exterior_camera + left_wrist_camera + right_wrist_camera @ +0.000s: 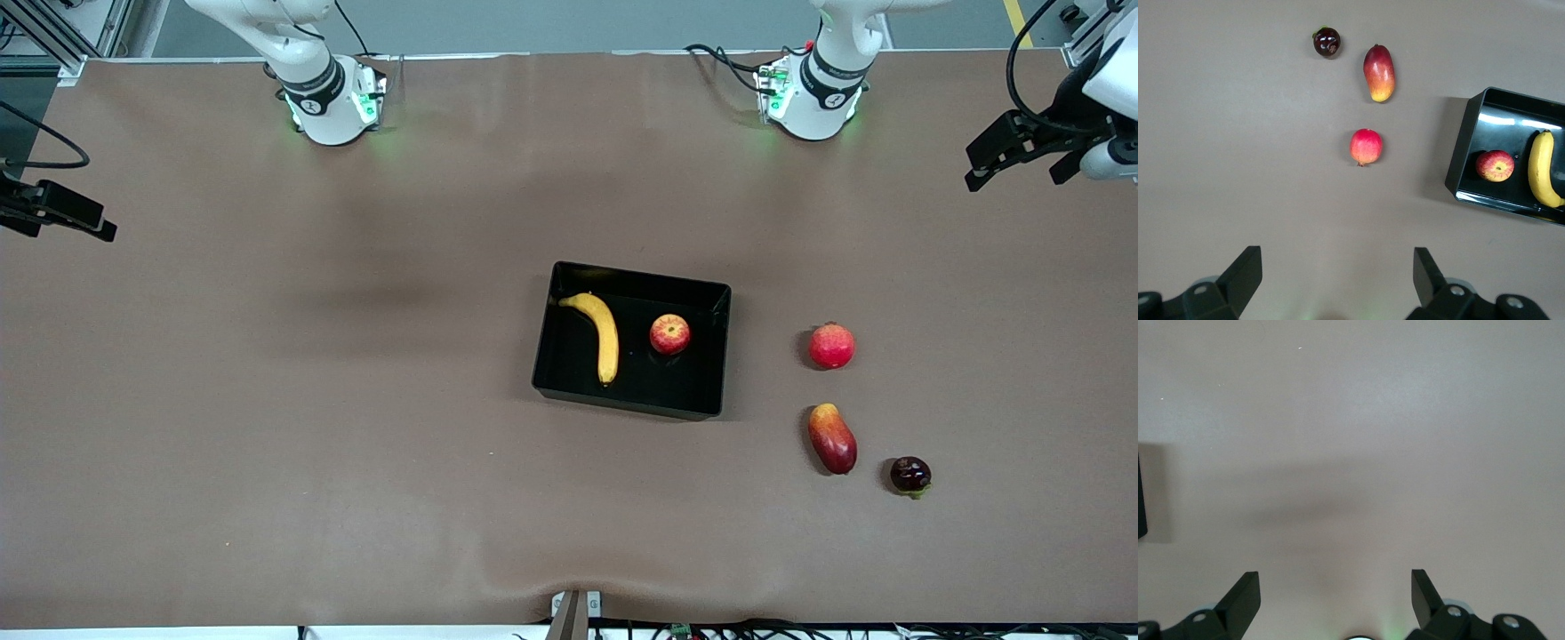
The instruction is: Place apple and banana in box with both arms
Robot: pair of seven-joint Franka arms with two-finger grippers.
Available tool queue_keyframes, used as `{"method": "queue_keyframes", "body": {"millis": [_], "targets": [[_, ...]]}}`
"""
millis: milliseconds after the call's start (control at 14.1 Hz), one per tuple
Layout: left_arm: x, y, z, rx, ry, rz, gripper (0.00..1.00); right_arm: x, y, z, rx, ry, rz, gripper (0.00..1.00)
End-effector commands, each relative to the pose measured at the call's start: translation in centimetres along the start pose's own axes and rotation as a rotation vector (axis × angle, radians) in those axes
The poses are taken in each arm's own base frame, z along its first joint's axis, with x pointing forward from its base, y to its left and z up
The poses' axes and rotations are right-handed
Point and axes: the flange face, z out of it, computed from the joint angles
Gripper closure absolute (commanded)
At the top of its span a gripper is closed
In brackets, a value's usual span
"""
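Inside box point(569, 347), apple point(669, 334) and banana point(601, 335)

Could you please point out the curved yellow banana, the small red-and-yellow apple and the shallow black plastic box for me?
curved yellow banana point(605, 333), front view, middle of its body.
small red-and-yellow apple point(669, 334), front view, centre of its top.
shallow black plastic box point(628, 404), front view, wall nearest the camera.

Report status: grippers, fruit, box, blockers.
Left gripper open, empty, over bare table at its end. Right gripper open, empty, likewise. Apple and banana lying in box, apart. Nothing in the way.
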Motion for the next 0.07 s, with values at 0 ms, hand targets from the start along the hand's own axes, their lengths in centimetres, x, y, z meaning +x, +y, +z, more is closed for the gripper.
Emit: {"method": "queue_keyframes", "body": {"millis": [0], "targets": [[-0.01,-0.16,-0.57,-0.016,-0.007,0.010,0.00,-0.04,-0.09,-0.23,-0.007,-0.002,-0.004,0.00]]}}
